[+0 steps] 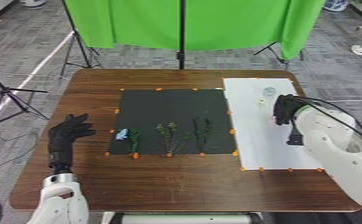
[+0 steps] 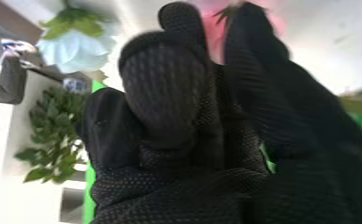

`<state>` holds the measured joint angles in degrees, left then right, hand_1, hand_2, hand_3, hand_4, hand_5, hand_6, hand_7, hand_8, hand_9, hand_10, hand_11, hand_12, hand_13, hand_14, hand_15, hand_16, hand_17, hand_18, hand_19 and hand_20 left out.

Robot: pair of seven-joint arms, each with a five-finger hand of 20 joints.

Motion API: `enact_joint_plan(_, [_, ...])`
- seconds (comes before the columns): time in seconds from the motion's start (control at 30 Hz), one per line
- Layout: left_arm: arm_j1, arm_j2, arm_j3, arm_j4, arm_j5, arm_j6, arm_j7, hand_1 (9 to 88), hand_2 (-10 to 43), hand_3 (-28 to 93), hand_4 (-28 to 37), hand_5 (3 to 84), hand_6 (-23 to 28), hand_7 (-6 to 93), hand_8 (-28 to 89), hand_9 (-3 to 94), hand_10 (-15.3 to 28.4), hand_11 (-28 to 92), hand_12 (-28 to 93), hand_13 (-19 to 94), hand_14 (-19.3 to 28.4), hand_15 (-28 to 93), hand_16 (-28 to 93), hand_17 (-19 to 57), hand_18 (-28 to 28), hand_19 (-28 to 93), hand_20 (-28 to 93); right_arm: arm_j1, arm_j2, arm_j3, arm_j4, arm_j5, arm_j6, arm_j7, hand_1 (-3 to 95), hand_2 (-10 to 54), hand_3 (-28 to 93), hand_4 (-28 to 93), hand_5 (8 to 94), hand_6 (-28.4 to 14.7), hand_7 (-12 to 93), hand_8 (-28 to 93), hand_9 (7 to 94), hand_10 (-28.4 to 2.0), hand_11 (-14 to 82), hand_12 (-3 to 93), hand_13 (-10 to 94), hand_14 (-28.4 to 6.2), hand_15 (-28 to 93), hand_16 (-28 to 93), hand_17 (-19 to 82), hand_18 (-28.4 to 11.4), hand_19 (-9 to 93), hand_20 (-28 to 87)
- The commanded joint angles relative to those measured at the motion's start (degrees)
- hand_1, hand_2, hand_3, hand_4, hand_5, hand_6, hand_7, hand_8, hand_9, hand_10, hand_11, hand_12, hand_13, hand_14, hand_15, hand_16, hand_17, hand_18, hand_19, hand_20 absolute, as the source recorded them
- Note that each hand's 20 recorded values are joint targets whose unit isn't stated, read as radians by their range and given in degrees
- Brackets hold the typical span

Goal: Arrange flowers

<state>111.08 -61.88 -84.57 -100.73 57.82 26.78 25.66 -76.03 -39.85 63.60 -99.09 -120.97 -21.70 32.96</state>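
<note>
Over the white sheet (image 1: 257,142), my right hand (image 1: 286,106) is closed on a small pink flower (image 1: 272,120). In the right wrist view my right hand (image 2: 173,95) has curled fingers closed on the pink flower (image 2: 215,32), partly hidden behind the fingertips. A pale blue flower (image 2: 75,49) is near them; in the head view a pale flower (image 1: 269,91) lies farther back on the sheet. On the black mat (image 1: 155,107) lie a blue flower (image 1: 121,134), a green stem (image 1: 134,140), a branching sprig (image 1: 170,137) and dark green stems (image 1: 201,134). My left hand (image 1: 69,132) is open left of the mat.
The brown table (image 1: 160,187) bears the mat and sheet side by side, with orange marks (image 1: 136,155) along their edges. A small black object (image 1: 295,137) is near my right forearm. A green backdrop (image 1: 142,25) and thin stands are beyond the table.
</note>
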Motion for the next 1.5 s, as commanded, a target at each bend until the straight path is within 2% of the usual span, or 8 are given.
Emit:
enact_joint_plan(0.03, [0.99, -2.14, 1.77, 1.4, 0.02, -0.85, -0.53, 25.2, 13.4, 59, -28.2, 64.1, 8.4, 8.5, -5, 65.3, 17.6, 23, 14, 62, 21.1, 40, -3, 21.5, 24.9, 69, 17, -6.53, 1.37, -0.24, -1.03, -1.46, 9.89, -0.87, 68.4, -9.5, 51, -19, 71.3, 1.8, 30, 8, 87.3, -7.8, 8.3, 37.1, 90, -1.8, 55, 35, 56, -16.2, 92, 49])
enact_joint_plan(0.33, [2.57, -1.62, 0.55, 0.5, -0.96, 0.14, 0.26, 25.5, 13.5, 59, -28.1, 64.1, 8.4, 8.5, -5, 65.4, 17.6, 23, 14, 62, 21.3, 40, -3, 21.5, 24.9, 69, 17, -0.69, 5.13, -1.17, -6.5, 0.78, 11.73, -0.39, 70.1, -9.5, 51, -16, 75.1, 0.5, 37, 7, 89.4, -8.0, 10.1, 43.0, 91, -1.1, 56, 37, 57, -15.7, 93, 50])
enact_joint_plan(0.57, [3.6, -1.46, 0.18, 0.04, -1.47, 0.91, 0.4, 25.5, 13.9, 58, -28.2, 64.1, 8.4, 8.5, -5, 65.4, 17.5, 23, 14, 62, 21.3, 40, -3, 21.5, 24.9, 69, 17, 27.64, 3.89, -13.54, -10.49, 2.35, 15.11, -4.96, 69.2, -9.5, 52, -15, 75.2, 0.1, 38, 7, 89.4, -8.4, 10.5, 44.0, 90, -0.8, 56, 37, 57, -15.7, 93, 50])
enact_joint_plan(0.67, [3.29, -1.52, 0.49, 0.3, -1.62, 1.02, 0.48, 25.4, 14.1, 58, -28.2, 64.2, 8.4, 8.5, -5, 65.3, 17.5, 23, 14, 62, 21.3, 40, -3, 21.5, 24.9, 69, 17, 37.37, -2.57, -19.75, -8.34, 0.06, 18.53, -8.83, 69.1, -9.5, 53, -15, 75.3, 0.0, 38, 8, 89.2, -8.4, 10.5, 44.4, 90, -0.8, 56, 38, 57, -15.5, 93, 50])
enact_joint_plan(0.83, [2.74, -1.94, 1.2, 0.45, -1.55, 0.71, 0.45, 25.2, 14.6, 58, -28.3, 64.2, 8.4, 8.6, -5, 65.4, 17.6, 23, 14, 62, 21.4, 40, -3, 21.5, 24.9, 69, 17, 40.74, -17.42, -24.14, -1.62, -2.28, 25.03, -14.29, 69.1, -9.5, 53, -15, 75.1, 0.2, 38, 8, 89.0, -8.2, 10.5, 44.6, 90, -0.6, 56, 38, 57, -15.0, 93, 51])
enact_joint_plan(1.4, [1.23, -0.85, 2.58, -0.05, -0.85, 2.42, 1.62, 25.1, 14.9, 58, -28.3, 64.4, 8.4, 8.5, -5, 65.5, 17.7, 23, 14, 62, 21.2, 40, -3, 21.5, 25.0, 69, 17, 36.82, -45.24, -28.65, 26.52, -16.31, 10.45, -26.85, 68.2, -9.5, 53, -16, 73.7, 0.6, 40, 7, 88.4, -7.8, 10.8, 45.3, 89, -0.1, 58, 38, 57, -13.9, 93, 52])
enact_joint_plan(1.47, [1.23, -0.79, 2.83, -0.26, -1.4, 3.19, 1.99, 25.2, 15.0, 58, -28.3, 64.3, 8.4, 8.5, -5, 65.5, 17.6, 23, 14, 62, 21.3, 40, -3, 21.6, 25.0, 69, 17, 35.39, -46.56, -28.88, 27.33, -19.25, 8.87, -27.99, 68.0, -9.5, 54, -16, 73.5, 0.8, 41, 6, 88.3, -7.8, 10.8, 45.3, 89, -0.1, 58, 38, 57, -13.9, 93, 53])
enact_joint_plan(1.5, [0.97, -0.66, 3.34, -0.21, -2.27, 4.57, 2.84, 25.2, 15.1, 58, -28.3, 64.4, 8.5, 8.5, -5, 65.5, 17.7, 23, 14, 62, 21.3, 40, -3, 21.6, 25.1, 69, 17, 34.82, -47.15, -28.84, 27.55, -20.65, 7.46, -28.78, 67.9, -9.5, 54, -16, 73.6, 0.7, 41, 6, 88.3, -7.8, 10.8, 45.3, 89, -0.1, 58, 38, 57, -14.0, 93, 53])
